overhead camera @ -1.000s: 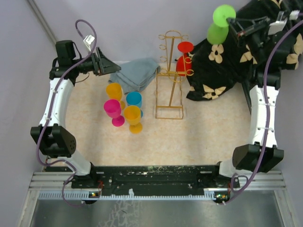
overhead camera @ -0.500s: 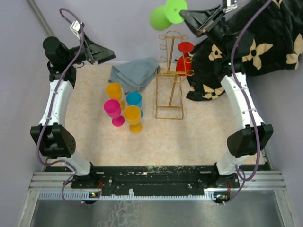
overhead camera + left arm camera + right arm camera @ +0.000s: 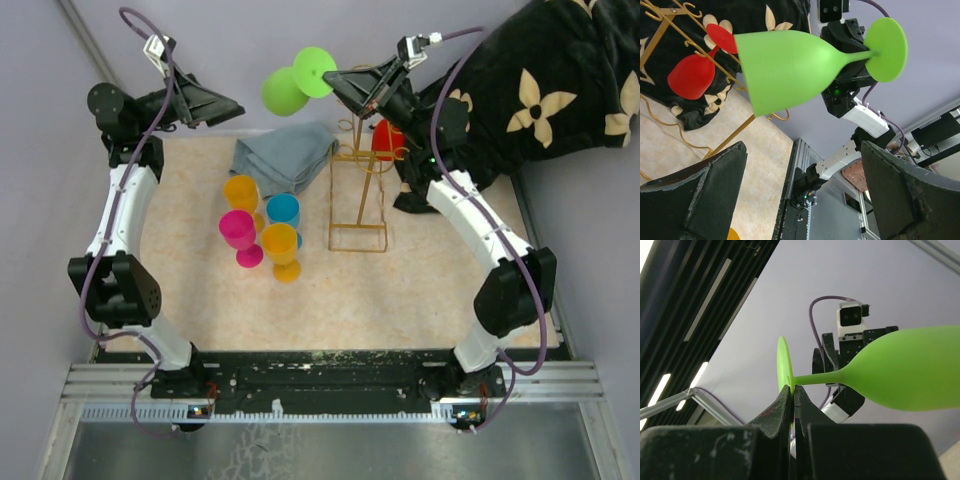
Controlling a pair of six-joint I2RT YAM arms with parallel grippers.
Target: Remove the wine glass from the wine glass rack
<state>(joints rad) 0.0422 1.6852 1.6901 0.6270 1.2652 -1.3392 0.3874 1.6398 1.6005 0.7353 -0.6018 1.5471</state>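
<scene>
no readable txt, labels, brand marks or nos. from where i sit; checked all 3 views, cups, rack, cloths, arm housings, nothing legible on any of 'em.

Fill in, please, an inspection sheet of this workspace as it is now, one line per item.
Surface: beige tabletop, nothing spilled seen.
Job's things: green wine glass off the gold rack, held sideways in the air; red wine glass hanging on the rack.
Clutter: four coloured cups left of the rack; grey towel behind them; black flowered cloth at the far right.
Grippers: right gripper shut on the green glass's foot; left gripper open, empty.
Cables: purple cable along each arm, nothing caught seen.
Surroundings: lilac walls; metal rail at the near edge.
</scene>
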